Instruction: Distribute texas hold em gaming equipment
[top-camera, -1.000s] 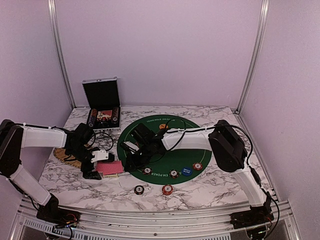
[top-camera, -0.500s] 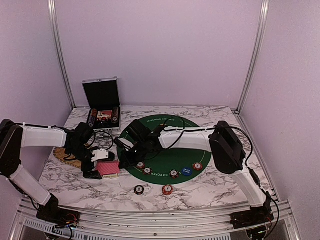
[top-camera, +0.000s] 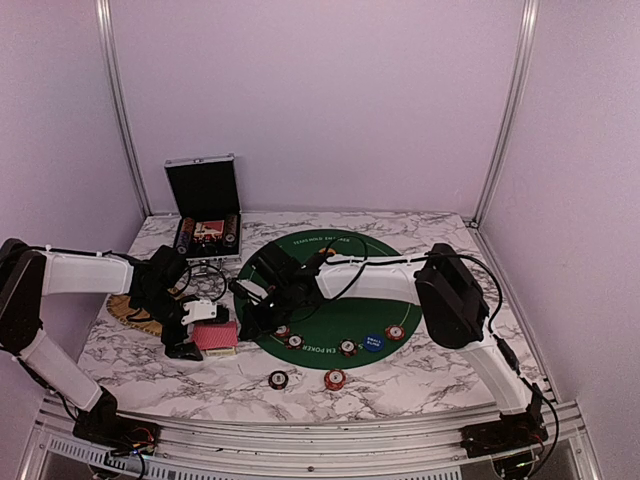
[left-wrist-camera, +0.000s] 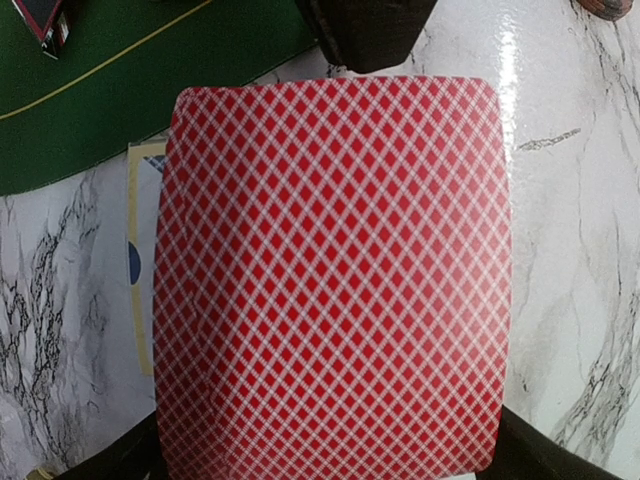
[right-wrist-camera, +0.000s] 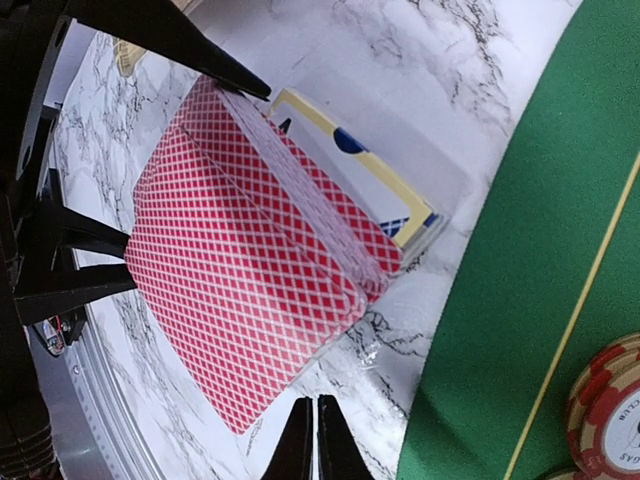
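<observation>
A deck of red-backed playing cards (left-wrist-camera: 330, 280) (right-wrist-camera: 240, 250) (top-camera: 216, 337) sits between the fingers of my left gripper (top-camera: 200, 335), which is wide open and not yet holding it. The deck tilts over a yellow-edged card (right-wrist-camera: 370, 185) lying flat on the marble. My right gripper (right-wrist-camera: 316, 425) (top-camera: 250, 322) is shut and empty, its tips just off the deck's near corner. Striped poker chips (top-camera: 295, 341) (top-camera: 347, 348) (top-camera: 396, 332) and a blue disc (top-camera: 373, 342) lie on the green mat (top-camera: 330, 290). Two more chips (top-camera: 279, 379) (top-camera: 335, 379) lie on the marble.
The silver case (top-camera: 207, 210) stands open at the back left with chips inside. The straw tray (top-camera: 125, 308) lies under my left arm. An orange disc (top-camera: 327, 253) rests on the far part of the mat. The right arm spans the mat.
My right gripper has moved left off the mat towards the deck and closed. A chip now shows on the mat where it was. The left gripper and deck have stayed put.
</observation>
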